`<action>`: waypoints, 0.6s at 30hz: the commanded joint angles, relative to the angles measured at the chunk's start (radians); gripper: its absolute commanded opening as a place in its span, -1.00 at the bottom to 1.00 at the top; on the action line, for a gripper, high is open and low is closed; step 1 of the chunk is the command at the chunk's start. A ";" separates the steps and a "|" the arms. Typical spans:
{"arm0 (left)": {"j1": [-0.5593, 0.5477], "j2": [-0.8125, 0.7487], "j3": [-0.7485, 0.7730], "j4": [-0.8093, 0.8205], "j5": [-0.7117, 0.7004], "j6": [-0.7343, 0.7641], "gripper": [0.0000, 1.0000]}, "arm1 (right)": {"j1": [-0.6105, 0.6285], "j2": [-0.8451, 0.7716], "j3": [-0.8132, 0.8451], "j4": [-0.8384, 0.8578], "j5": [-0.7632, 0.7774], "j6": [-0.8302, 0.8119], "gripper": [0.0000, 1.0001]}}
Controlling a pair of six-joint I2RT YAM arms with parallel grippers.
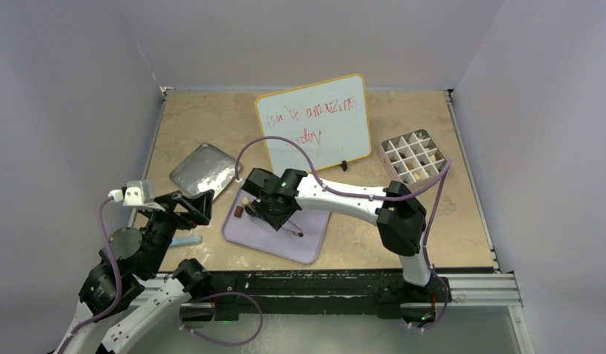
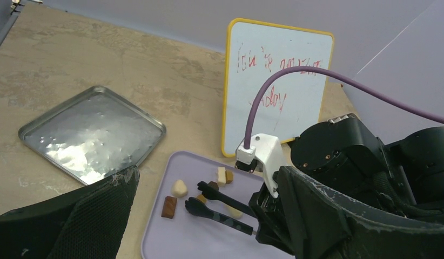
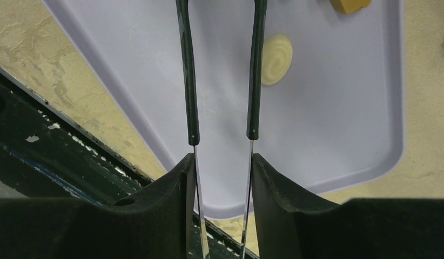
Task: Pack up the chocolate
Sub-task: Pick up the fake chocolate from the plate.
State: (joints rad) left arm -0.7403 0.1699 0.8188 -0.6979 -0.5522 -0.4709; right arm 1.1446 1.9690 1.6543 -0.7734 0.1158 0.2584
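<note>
Chocolate bits [image 2: 179, 188] sit on the lavender tray [image 2: 166, 237]. Pick-up step: right gripper [image 3: 220, 162] clamps tongs [image 3: 188, 81], tips spread, nothing pinched yet. Next needs tips straddling one piece, then squeezing. Left gripper [image 1: 193, 206] gapes wide, idle.

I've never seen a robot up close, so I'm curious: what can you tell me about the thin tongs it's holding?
The tongs are two slim arms, dark-coated toward the tips and bare shiny metal at the back, where the right gripper is shut on them. The arms stand apart, reaching out over the lavender tray among the chocolate pieces; whether the tips touch one cannot be told.
</note>
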 commanded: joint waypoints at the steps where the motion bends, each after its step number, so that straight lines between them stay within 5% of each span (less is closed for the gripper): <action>1: 0.001 -0.003 0.001 0.020 -0.011 -0.011 0.97 | 0.009 0.020 0.064 -0.031 0.029 -0.013 -0.16; 18: 0.001 -0.007 -0.001 0.022 -0.013 -0.009 0.97 | 0.033 -0.006 0.079 -0.081 0.090 -0.006 -0.53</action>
State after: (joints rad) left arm -0.7403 0.1699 0.8188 -0.6979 -0.5549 -0.4709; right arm 1.1671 2.0228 1.7061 -0.8234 0.1749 0.2489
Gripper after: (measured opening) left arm 0.985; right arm 0.317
